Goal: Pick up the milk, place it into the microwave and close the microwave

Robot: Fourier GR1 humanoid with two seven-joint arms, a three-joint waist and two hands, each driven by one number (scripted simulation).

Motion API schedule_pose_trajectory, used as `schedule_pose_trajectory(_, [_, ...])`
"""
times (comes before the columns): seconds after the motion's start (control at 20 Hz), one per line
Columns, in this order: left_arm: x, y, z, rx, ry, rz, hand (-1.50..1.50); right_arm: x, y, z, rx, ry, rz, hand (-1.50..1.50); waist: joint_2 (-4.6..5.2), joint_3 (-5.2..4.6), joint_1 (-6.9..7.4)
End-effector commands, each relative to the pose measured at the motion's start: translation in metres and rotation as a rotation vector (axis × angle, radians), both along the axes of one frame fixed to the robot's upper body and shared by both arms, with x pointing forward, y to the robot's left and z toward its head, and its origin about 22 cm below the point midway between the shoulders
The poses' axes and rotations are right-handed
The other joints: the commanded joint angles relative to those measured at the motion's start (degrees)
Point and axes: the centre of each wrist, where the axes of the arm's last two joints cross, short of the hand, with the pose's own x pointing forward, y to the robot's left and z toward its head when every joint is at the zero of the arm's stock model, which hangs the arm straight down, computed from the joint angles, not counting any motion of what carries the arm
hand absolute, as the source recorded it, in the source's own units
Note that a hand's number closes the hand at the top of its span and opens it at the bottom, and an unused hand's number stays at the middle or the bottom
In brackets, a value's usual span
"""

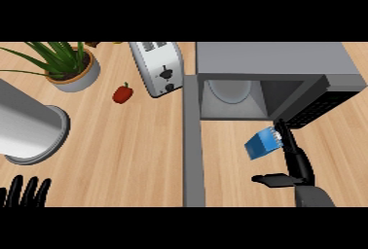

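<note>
At the lower left edge of the head view, the left hand [25,190] is seen resting with its fingers straight and upright, nothing held. At the lower right, the right hand [296,168] is extended toward the microwave, its fingers [285,141] stretched out long and its thumb [271,180] spread to the side. The milk [262,144], a small blue carton, is seen tilted just beside and touching those fingers, above the wooden tabletop [129,155] and just in front of the microwave's opening; whether the carton is actually gripped cannot be told. The microwave [273,61] is shown with its door [191,146] swung open, a turntable plate [230,90] visible inside. Farther left a large metal cylinder [28,129] is seen, then a red pepper [123,93], a toaster [158,68] and a potted plant [68,65].
</note>
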Motion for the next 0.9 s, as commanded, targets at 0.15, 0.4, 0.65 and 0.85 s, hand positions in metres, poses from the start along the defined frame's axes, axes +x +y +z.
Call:
schedule_pose_trajectory(0.15, [0.006,-0.001,-0.008,0.017,-0.008,-0.007,-1.5,0.009,0.025,-0.004,0.032,0.011,0.032,-1.5,-0.01,-0.01,-0.12])
schedule_pose_trajectory(0.4, [-0.004,-0.014,-0.002,0.017,-0.027,0.005,-1.5,0.021,0.031,0.006,0.059,-0.004,0.01,-1.5,-0.1,-0.03,-0.19])
schedule_pose_trajectory(0.65, [-0.005,-0.004,-0.001,-0.003,-0.014,-0.017,-1.5,0.027,0.032,-0.004,-0.018,-0.057,-0.098,1.5,0.17,0.05,0.59])
schedule_pose_trajectory(0.85, [-0.022,0.013,-0.018,-0.019,-0.022,-0.007,-1.5,0.038,0.043,0.001,-0.099,-0.071,-0.081,1.5,0.09,0.01,0.67])
